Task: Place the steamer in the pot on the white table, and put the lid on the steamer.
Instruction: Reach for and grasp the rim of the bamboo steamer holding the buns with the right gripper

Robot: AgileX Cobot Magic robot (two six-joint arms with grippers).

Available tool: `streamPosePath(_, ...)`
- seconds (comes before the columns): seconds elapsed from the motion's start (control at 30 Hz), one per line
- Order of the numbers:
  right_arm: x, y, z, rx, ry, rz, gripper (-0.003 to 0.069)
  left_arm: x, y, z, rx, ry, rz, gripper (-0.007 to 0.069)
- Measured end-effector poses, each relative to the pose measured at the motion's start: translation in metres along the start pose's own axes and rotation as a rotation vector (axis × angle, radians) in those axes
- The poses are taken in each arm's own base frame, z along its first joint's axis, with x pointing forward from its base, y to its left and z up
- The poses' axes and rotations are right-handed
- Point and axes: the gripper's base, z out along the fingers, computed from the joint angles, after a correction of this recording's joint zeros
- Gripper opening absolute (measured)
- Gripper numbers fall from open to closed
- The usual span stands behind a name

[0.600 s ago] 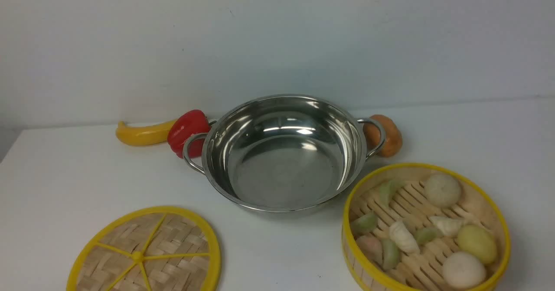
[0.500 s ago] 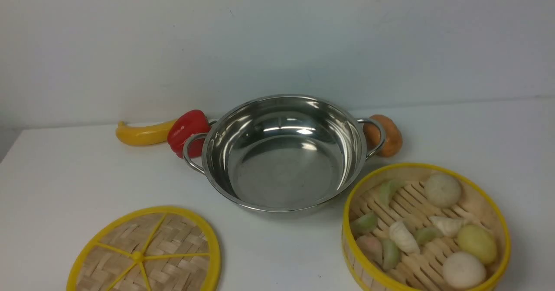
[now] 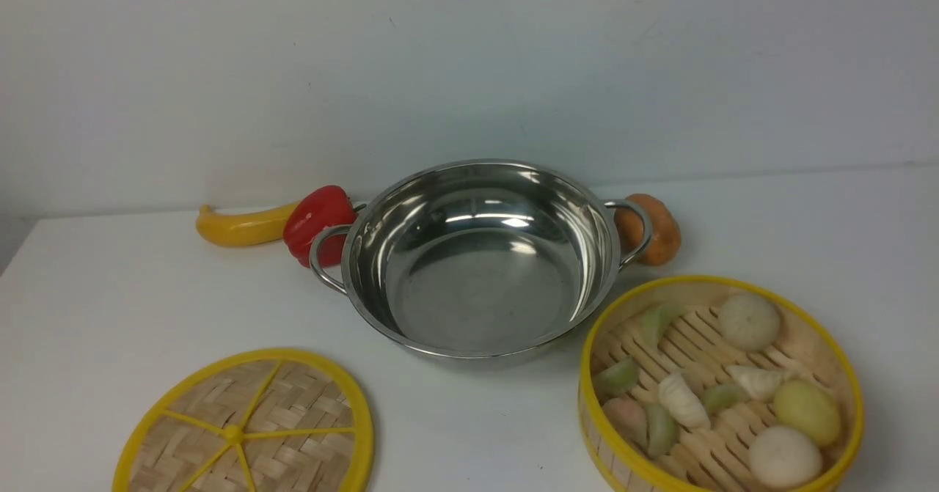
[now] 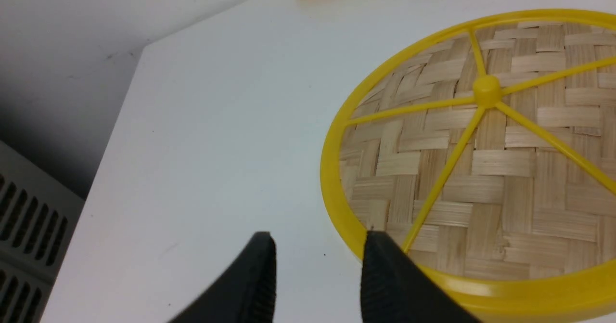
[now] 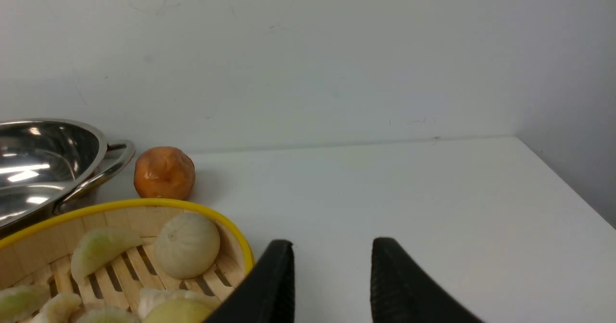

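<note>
The steel pot [image 3: 480, 257] stands in the middle of the white table [image 3: 110, 294], holding nothing. The steamer [image 3: 719, 386], with toy dumplings and buns, sits at the front right; it also shows in the right wrist view [image 5: 120, 251]. The lid [image 3: 246, 426] lies flat at the front left and fills the right half of the left wrist view [image 4: 481, 145]. No gripper shows in the front view. My left gripper [image 4: 317, 246] is open and empty, with one finger over the lid's rim. My right gripper [image 5: 332, 251] is open and empty beside the steamer's rim.
A yellow toy banana [image 3: 242, 226] and a red toy pepper [image 3: 317, 222] lie by the pot's left handle. An orange-brown toy [image 3: 653, 229] sits behind its right handle. A wall stands close behind. The table's left edge [image 4: 115, 135] drops off beside the lid.
</note>
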Motion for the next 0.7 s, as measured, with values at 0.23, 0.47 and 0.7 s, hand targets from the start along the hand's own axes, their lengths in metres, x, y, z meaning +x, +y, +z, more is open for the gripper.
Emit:
streamPosePath(0.23, 0.0, 0.0, 0.0, 0.0, 0.0, 0.0, 0.0243, 0.0, 0.0, 0.0, 0.0, 0.0, 0.0, 0.0241)
streamPosePath(0.47, 0.0, 0.0, 0.0, 0.0, 0.0, 0.001, 0.0243, -0.001, 0.004, 0.0, -0.042, -0.005, 0.076, 0.0241)
streamPosePath(0.7, -0.004, 0.002, 0.0, -0.032, -0.041, 0.295, 0.0243, -0.016, 0.004, -0.001, -0.06, -0.168, 0.18, 0.0241)
